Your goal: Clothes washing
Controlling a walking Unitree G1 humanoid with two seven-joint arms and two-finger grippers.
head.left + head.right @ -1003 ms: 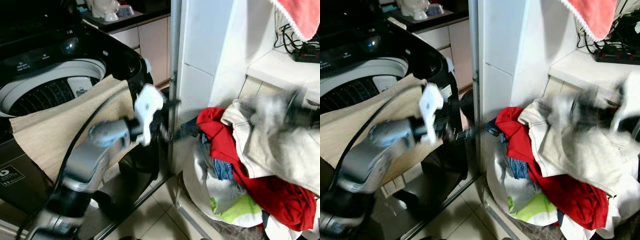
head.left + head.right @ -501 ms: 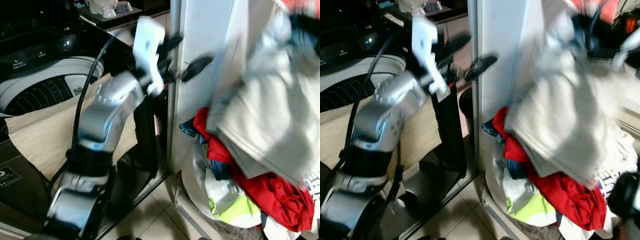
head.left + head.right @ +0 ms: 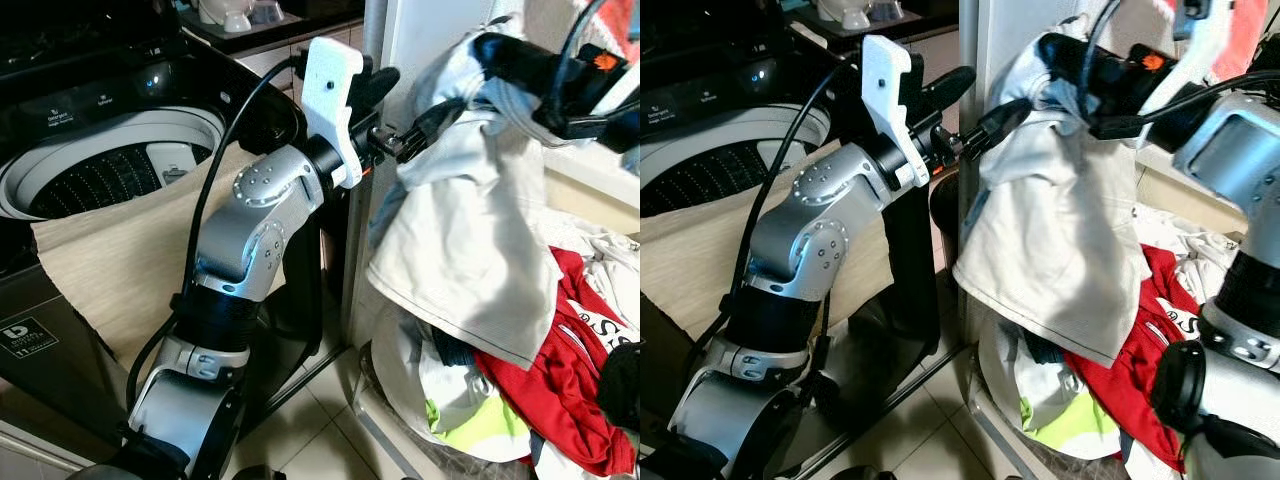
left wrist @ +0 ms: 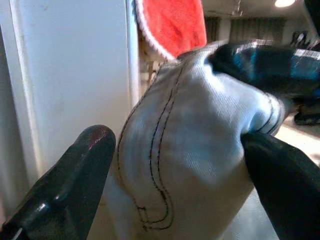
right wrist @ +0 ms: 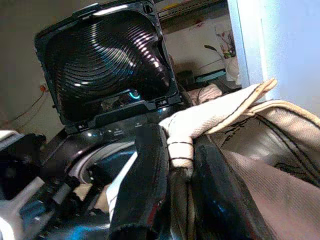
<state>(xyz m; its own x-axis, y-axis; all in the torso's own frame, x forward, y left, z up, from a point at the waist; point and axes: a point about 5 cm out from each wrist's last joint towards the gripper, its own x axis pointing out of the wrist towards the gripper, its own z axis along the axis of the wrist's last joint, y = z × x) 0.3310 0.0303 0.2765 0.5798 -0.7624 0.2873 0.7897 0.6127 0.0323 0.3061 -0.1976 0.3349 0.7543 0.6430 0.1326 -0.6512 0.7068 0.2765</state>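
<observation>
My right gripper [image 3: 512,62] is shut on a cream garment [image 3: 470,240] and holds it high over the clothes pile, so the cloth hangs down in long folds. In the right wrist view a bunched fold [image 5: 179,159] is pinched between the two fingers [image 5: 145,190]. My left gripper [image 3: 400,110] is raised beside the garment's top and stands open. Its fingers [image 4: 65,195] are spread on either side of the cream garment [image 4: 190,150]. To the left stands the black top-loading washer with its drum [image 3: 110,170] uncovered and its lid [image 5: 110,60] up.
A beige cloth [image 3: 110,270] drapes over the washer's front edge. Under the hanging garment a basket pile holds a red garment [image 3: 570,380] and a white-and-green one [image 3: 460,420]. A white wall [image 3: 420,30] and a metal post [image 3: 372,20] stand between washer and pile. Tiled floor [image 3: 320,430] lies below.
The right gripper has lifted the cream garment up off the pile and towards the washer. My left arm has swung up from low by the washer to the garment's top.
</observation>
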